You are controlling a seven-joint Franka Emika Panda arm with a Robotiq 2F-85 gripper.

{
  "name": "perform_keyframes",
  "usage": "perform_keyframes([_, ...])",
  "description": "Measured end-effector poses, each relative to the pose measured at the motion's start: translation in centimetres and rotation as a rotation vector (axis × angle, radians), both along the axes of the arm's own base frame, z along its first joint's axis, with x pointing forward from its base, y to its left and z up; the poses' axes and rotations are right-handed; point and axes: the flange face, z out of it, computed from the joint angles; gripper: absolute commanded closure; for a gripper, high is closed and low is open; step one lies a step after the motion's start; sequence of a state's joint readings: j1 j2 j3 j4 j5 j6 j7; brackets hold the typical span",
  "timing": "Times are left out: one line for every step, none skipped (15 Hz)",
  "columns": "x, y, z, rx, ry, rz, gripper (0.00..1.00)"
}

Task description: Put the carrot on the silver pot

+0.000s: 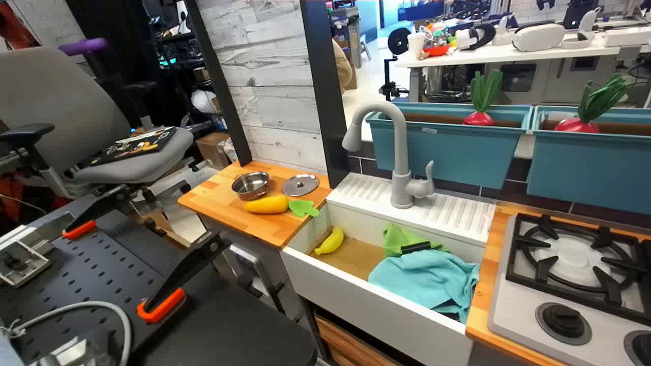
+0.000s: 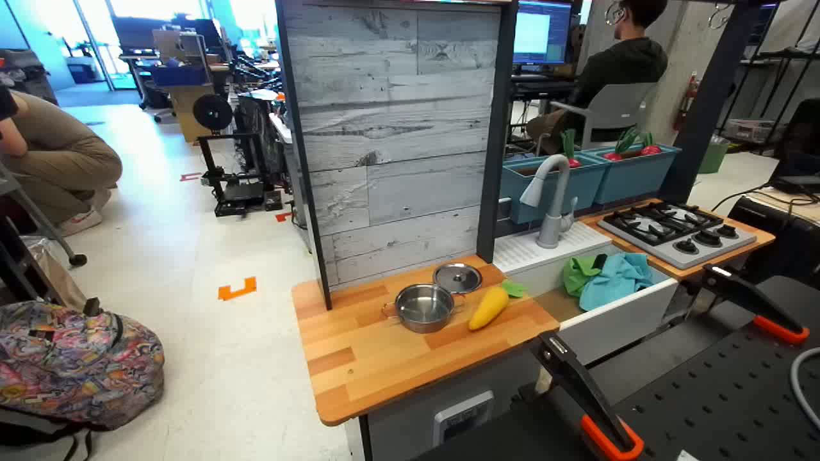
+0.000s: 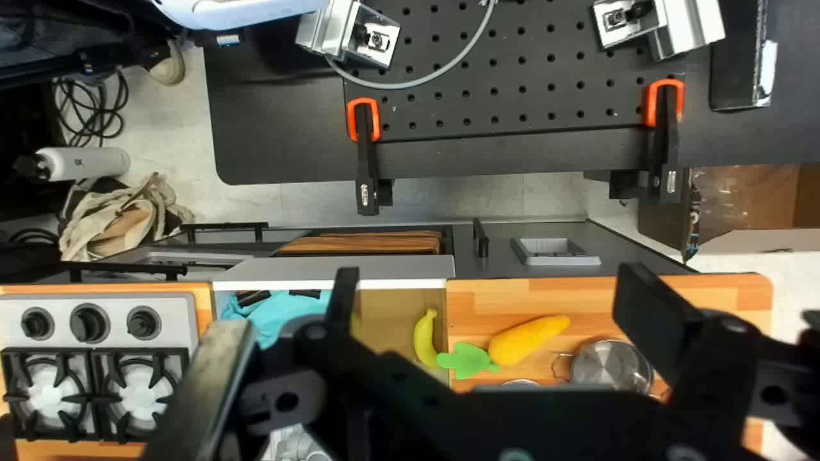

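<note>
The carrot [image 1: 266,204] is orange-yellow with a green leafy top and lies on the wooden counter; it also shows in an exterior view [image 2: 489,308] and the wrist view [image 3: 526,340]. Its leaf end points towards the sink. The silver pot [image 1: 251,186] stands upright beside it with its top open; it also shows in an exterior view [image 2: 424,308]. In the wrist view the pot [image 3: 612,365] is partly hidden by the gripper. My gripper [image 3: 488,282] is open and empty, high above the counter. It is out of view in both exterior views.
A grey lid [image 1: 300,185] lies beside the pot. The sink [image 1: 376,284] holds a yellow banana [image 1: 331,241], a green cloth [image 1: 404,238] and a blue cloth [image 1: 427,277]. The tap [image 1: 401,152], a stove [image 1: 574,264] and an upright wood panel [image 2: 397,128] stand around.
</note>
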State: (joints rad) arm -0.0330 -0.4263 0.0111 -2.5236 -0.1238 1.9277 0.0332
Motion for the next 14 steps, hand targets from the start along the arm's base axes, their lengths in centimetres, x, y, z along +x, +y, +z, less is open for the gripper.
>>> perform_keyframes([0.02, 0.0, 0.03, 0.0, -0.001, 0.0, 0.0])
perform_keyframes([0.02, 0.0, 0.04, 0.0, -0.001, 0.0, 0.0])
perform_keyframes([0.02, 0.0, 0.05, 0.0, -0.001, 0.0, 0.0])
perform_keyframes([0.02, 0.0, 0.05, 0.0, -0.001, 0.0, 0.0])
perform_keyframes([0.02, 0.0, 0.05, 0.0, -0.001, 0.0, 0.0])
perform_keyframes([0.03, 0.0, 0.05, 0.0, -0.001, 0.0, 0.0])
perform_keyframes([0.03, 0.0, 0.05, 0.0, -0.001, 0.0, 0.0])
perform_keyframes([0.03, 0.0, 0.05, 0.0, -0.001, 0.0, 0.0])
perform_keyframes([0.03, 0.0, 0.05, 0.0, -0.001, 0.0, 0.0])
perform_keyframes([0.03, 0.0, 0.05, 0.0, -0.001, 0.0, 0.0])
perform_keyframes([0.03, 0.0, 0.05, 0.0, -0.001, 0.0, 0.0])
perform_keyframes([0.03, -0.01, 0.01, 0.002, 0.0, -0.001, 0.0])
perform_keyframes([0.13, 0.02, -0.14, 0.006, 0.0, -0.01, 0.0])
perform_keyframes([0.44, 0.09, -0.44, 0.012, -0.006, -0.022, 0.0])
